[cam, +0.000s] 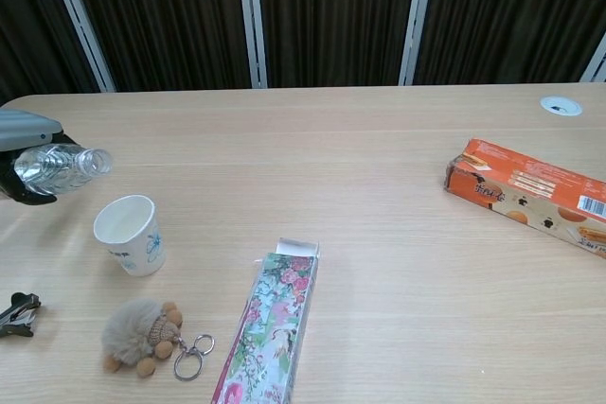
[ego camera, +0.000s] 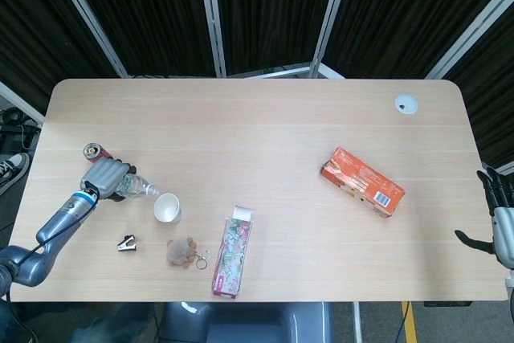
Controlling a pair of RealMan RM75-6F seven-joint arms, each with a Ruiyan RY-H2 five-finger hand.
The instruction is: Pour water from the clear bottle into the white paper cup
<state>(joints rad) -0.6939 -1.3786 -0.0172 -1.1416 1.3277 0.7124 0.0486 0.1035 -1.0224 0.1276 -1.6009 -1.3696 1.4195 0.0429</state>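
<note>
My left hand grips the clear bottle and holds it tilted, with the neck pointing right toward the white paper cup. In the chest view the clear bottle lies almost level above the table, its open mouth just up and left of the paper cup, and the left hand shows at the left edge. No stream of water is visible. My right hand hangs open beyond the table's right edge, holding nothing.
A red can stands just behind the left hand. A black clip, a furry keychain and a floral box lie in front of the cup. An orange box lies at the right, with a white disc at the far right.
</note>
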